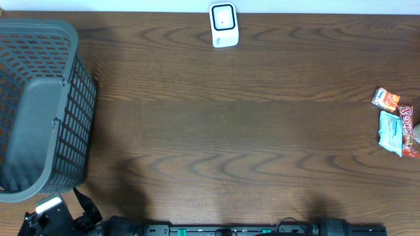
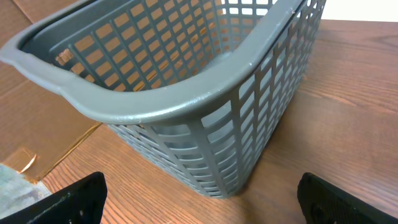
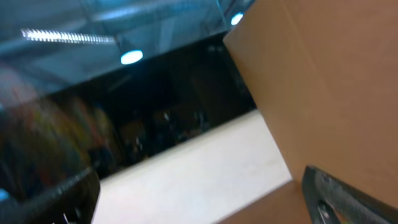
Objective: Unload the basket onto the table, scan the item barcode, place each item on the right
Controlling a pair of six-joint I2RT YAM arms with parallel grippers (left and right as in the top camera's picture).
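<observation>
The white barcode scanner (image 1: 224,25) stands at the far edge of the table, in the middle. Three snack packets lie at the right edge: an orange one (image 1: 385,98), a pale blue one (image 1: 392,131) and a red one (image 1: 408,119). My left gripper (image 2: 202,210) is open with nothing between its black fingers (image 2: 74,200), high over the wood just in front of the grey basket (image 2: 186,99). My right gripper (image 3: 199,208) is also open and holds nothing. Its blurred view faces away from the table, toward a brown cardboard surface (image 3: 323,87).
The grey mesh basket (image 1: 46,105) fills the table's left side. Both arms' bases (image 1: 216,229) sit along the front edge. Brown cardboard (image 2: 37,118) lies beyond the table to the left of the basket.
</observation>
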